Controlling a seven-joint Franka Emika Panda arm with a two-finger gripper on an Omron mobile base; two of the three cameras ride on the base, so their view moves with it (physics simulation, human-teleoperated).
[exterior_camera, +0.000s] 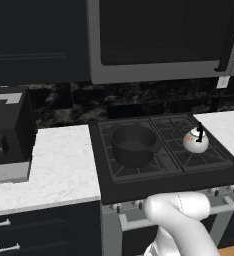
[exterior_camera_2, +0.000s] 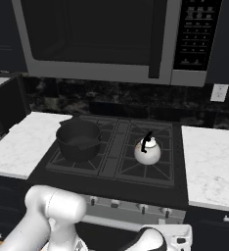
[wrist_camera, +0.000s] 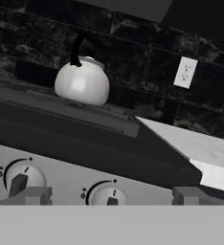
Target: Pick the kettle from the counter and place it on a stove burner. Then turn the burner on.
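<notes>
The small silvery-white kettle with its thin black handle stands upright on the right front stove burner of the black cooktop. My gripper is low in front of the stove's grey control panel, below the kettle and apart from it. Its two dark fingertips stand wide open with nothing between them. Two round knobs sit right ahead of the fingers. The white marbled counter flanks the stove on both sides.
A dark round pot sits on the left front burner. A black appliance stands on the left counter. A microwave hangs above the stove. A white outlet is on the dark backsplash.
</notes>
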